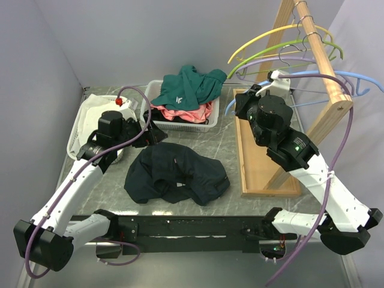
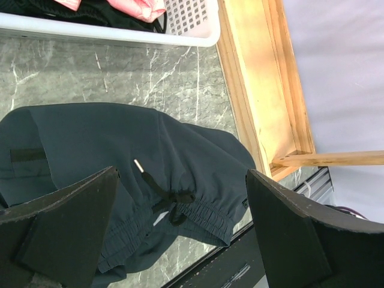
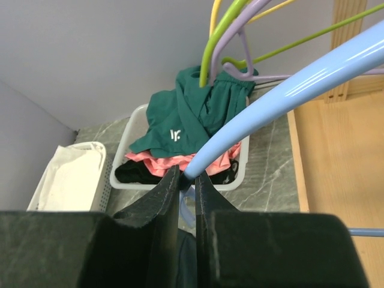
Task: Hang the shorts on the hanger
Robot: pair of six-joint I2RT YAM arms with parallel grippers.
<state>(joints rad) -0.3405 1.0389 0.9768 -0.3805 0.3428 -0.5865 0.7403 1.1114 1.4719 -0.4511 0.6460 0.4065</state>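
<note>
Over the left half of the tabletop [image 1: 120,201], the left tool [image 1: 155,135] hangs with its jaws spread about as wide as they go and nothing between them. It is poised above the shorts [image 1: 177,174], which lie in a dark crumpled heap on the marble, near the white basket [image 1: 180,127] behind them. From the left wrist view, the elastic waistband [image 2: 207,216] and its drawstring [image 2: 171,198] sit directly beneath the open fingers, so that looks like the sensible place to bite. The left tool should come straight down, take the gathered band rather than a loose leg, and close only once both fingers straddle the fabric. Further right, the right tool [image 3: 187,179] is pinched nearly shut on the tip of the light-blue hanger [image 3: 312,75], which hangs from the wooden rail [image 1: 324,57] among the other hangers. Its job is probably to hold that tip steady and low, so the lifted waistband can be threaded over it without tugging the hanger off the rail.
</note>
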